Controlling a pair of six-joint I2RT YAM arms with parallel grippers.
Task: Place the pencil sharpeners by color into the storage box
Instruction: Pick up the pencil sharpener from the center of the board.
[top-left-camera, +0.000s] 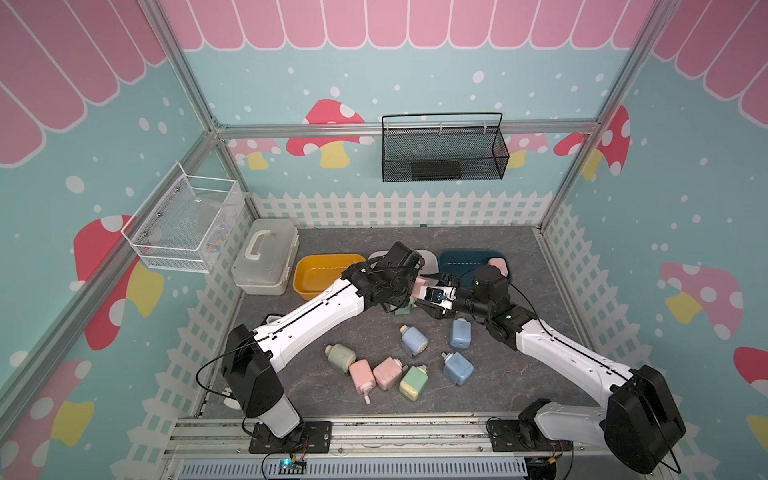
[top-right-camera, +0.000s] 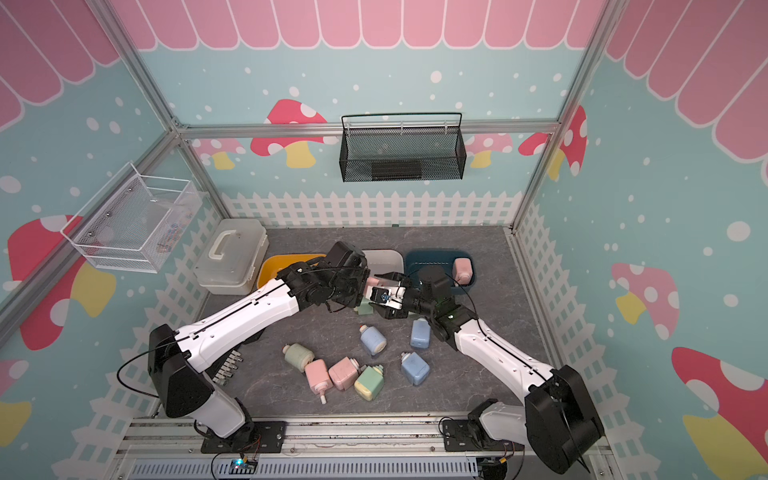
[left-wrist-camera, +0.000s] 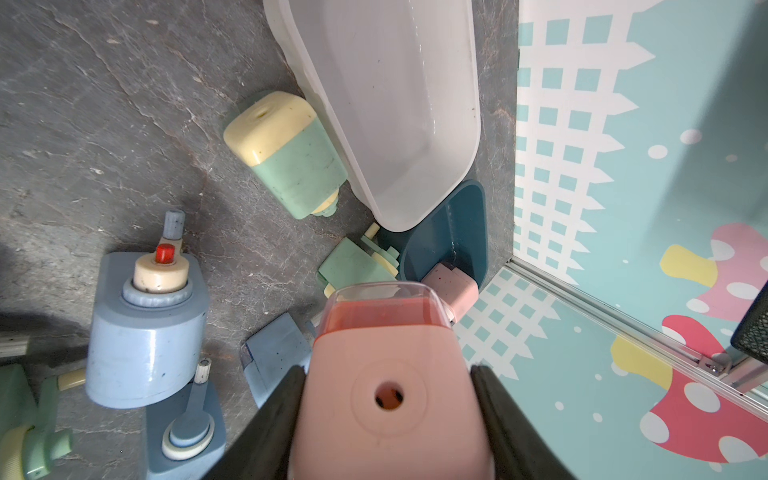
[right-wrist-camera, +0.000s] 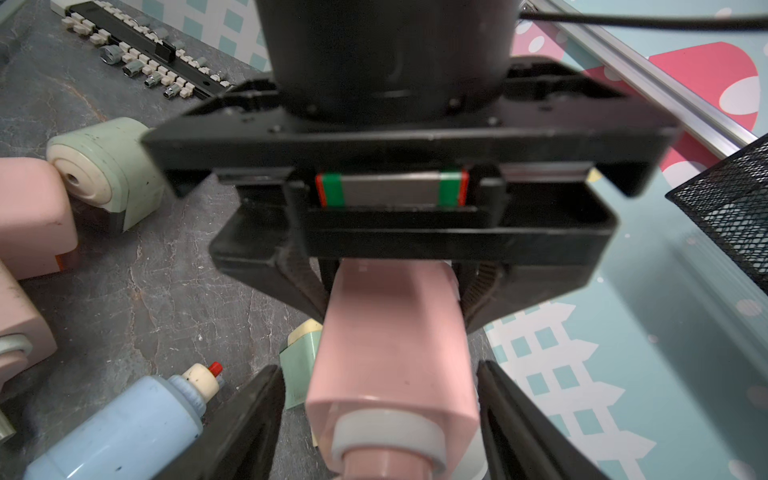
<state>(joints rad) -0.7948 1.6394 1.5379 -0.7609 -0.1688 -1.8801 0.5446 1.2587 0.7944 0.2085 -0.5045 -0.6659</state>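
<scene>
My left gripper (top-left-camera: 415, 286) is shut on a pink pencil sharpener (top-left-camera: 420, 287) held above the table in front of the storage boxes; its fingers (left-wrist-camera: 286, 399) press both sides. My right gripper (right-wrist-camera: 378, 366) faces it, open, jaws either side of the same pink sharpener (right-wrist-camera: 395, 340) with a small gap. Yellow (top-left-camera: 303, 270), white (left-wrist-camera: 415, 124) and dark blue (top-left-camera: 457, 254) storage boxes stand in a row. One pink sharpener (top-left-camera: 497, 266) lies in the dark blue one. Loose blue (top-left-camera: 414, 340), green (top-left-camera: 340, 356) and pink (top-left-camera: 388, 372) sharpeners lie on the table.
A clear lidded case (top-left-camera: 266, 257) stands left of the yellow box. A white wire basket (top-left-camera: 183, 224) hangs on the left wall, a black mesh basket (top-left-camera: 444, 149) on the back wall. A socket rack (right-wrist-camera: 141, 54) lies near the left arm's base.
</scene>
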